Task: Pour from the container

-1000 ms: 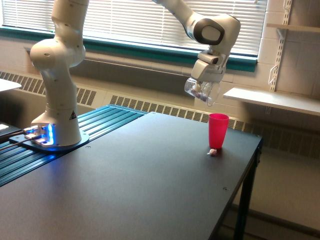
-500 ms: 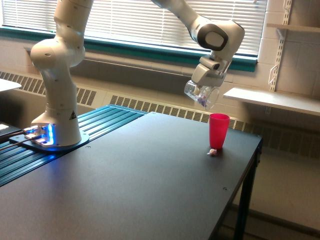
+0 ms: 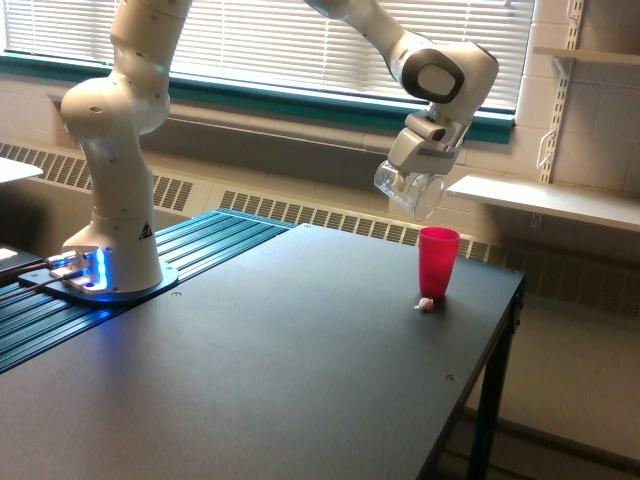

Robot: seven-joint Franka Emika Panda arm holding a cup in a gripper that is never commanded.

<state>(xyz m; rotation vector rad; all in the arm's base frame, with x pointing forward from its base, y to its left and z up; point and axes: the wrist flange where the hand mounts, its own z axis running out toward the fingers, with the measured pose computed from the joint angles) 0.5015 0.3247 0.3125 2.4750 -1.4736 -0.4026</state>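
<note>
The container [image 3: 409,191], a clear plastic jug, hangs tilted in the air with its mouth angled down toward the exterior view's right. My gripper [image 3: 418,172] is shut on the container from the side. Just below and to the right of its lip stands an opaque pink cup [image 3: 437,262], upright on the black table [image 3: 250,370] near the far right edge. A small pale lump [image 3: 427,304] lies on the table at the cup's foot. I cannot make out any contents inside the container.
The arm's white base [image 3: 113,200] stands on a blue slatted platform [image 3: 150,300] at the exterior view's left. A white shelf [image 3: 545,200] juts from the wall behind the cup. The table's right edge [image 3: 500,350] drops off close to the cup.
The gripper and container have shifted slightly right, closer to a spot above the pink cup. The purple bits seen in the container earlier no longer show.
</note>
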